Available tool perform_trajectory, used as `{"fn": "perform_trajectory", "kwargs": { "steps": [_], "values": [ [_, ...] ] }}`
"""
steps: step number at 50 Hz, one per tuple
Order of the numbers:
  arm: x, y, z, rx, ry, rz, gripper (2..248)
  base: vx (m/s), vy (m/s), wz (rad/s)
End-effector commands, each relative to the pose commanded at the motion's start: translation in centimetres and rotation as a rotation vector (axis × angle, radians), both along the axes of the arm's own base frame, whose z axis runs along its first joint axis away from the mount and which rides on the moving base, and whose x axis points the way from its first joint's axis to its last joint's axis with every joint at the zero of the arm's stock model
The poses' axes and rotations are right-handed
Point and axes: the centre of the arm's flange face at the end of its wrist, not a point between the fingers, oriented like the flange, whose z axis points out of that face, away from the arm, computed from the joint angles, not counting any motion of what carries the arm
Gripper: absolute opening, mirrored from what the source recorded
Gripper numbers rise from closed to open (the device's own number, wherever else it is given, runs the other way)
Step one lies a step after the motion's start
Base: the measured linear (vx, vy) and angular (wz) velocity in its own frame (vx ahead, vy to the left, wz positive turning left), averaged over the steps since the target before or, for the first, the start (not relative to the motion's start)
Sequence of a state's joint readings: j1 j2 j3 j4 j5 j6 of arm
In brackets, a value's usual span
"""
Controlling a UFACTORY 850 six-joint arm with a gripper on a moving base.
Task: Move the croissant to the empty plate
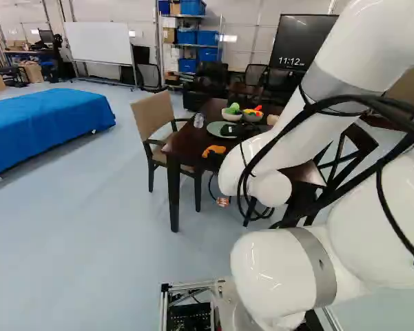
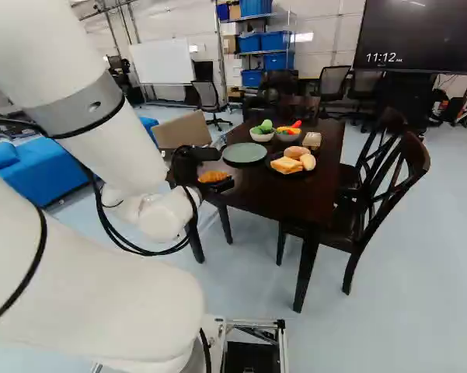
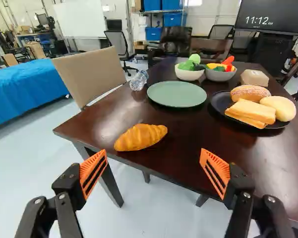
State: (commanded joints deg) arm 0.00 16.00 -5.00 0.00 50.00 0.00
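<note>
Croissant (image 3: 140,137) sits on the dark table (image 3: 183,138), near the edge closest to the arm. Gripper (image 2: 220,169) is at that edge, jaws spread wide, orange pads (image 3: 217,171) well apart, nothing pinched. Wrist view puts the croissant ahead of the fingers, within the span of the gap, touching neither. Empty green plate (image 3: 177,94) lies flat farther in, beyond the croissant and apart from it. Clear bottle (image 3: 139,80) is on its side just beside that plate. Behind the plate: white bowl (image 3: 189,76) with green food pieces, then gray bowl (image 3: 220,76) with yellow, red and green ones. Black plate (image 3: 218,101) next to the green one carries bread slices (image 3: 250,113) and two rolls (image 3: 278,108). Small box (image 3: 254,78) is near the gray bowl. Tan-backed chair (image 3: 91,74) stands at the table's side.
</note>
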Motion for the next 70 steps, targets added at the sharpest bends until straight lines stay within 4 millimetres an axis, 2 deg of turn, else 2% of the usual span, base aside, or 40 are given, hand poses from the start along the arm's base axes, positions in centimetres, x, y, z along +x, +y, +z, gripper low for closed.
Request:
{"fn": "perform_trajectory", "kwargs": {
  "steps": [19, 47, 70],
  "values": [
    [0.6, 0.0, 0.4, 0.000, -0.009, 0.000, 247, 0.000, 0.000, 0.000],
    [5.8, 0.9, 3.4, 0.001, -0.060, 0.028, 247, 0.000, 0.000, 0.000],
    [9.9, 1.8, 4.8, 0.000, 0.024, 0.048, 247, 0.000, 0.000, 0.000]
  ]
}}
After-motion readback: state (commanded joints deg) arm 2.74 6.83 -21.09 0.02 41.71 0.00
